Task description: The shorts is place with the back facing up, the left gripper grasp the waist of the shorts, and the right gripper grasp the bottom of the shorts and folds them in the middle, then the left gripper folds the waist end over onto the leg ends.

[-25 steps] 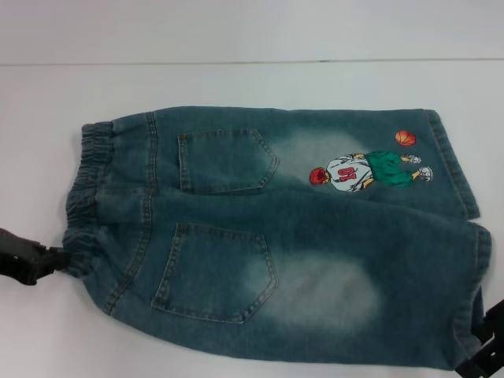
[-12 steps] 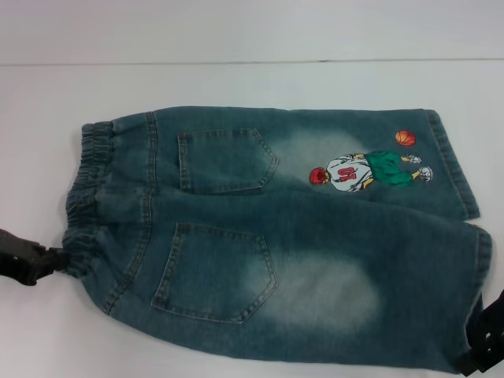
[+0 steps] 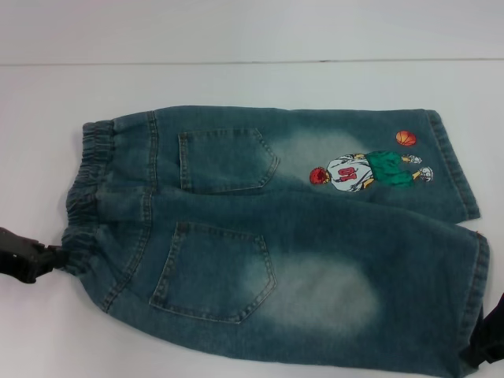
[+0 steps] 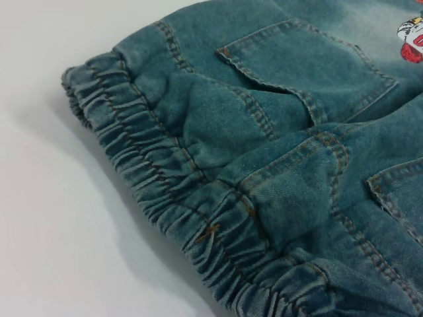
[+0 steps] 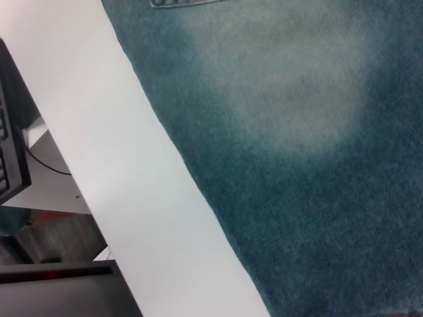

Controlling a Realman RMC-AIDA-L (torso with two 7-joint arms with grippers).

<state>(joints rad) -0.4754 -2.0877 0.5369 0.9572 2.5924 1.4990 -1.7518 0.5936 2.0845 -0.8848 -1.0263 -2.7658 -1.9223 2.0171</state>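
Right hand (image 3: 490, 340) closing beside hem, grip unclear; left hand (image 3: 57, 257) pinching waist (image 3: 88, 189); shorts (image 3: 315, 260) flat on white table (image 3: 236, 83).

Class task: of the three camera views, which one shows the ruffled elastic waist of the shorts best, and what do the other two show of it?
The left wrist view: the waist fills it close up, gathers and stitching plain. The head view shows the whole band smaller, at the shorts' left end. The right wrist view shows only plain denim and the table, no waist.
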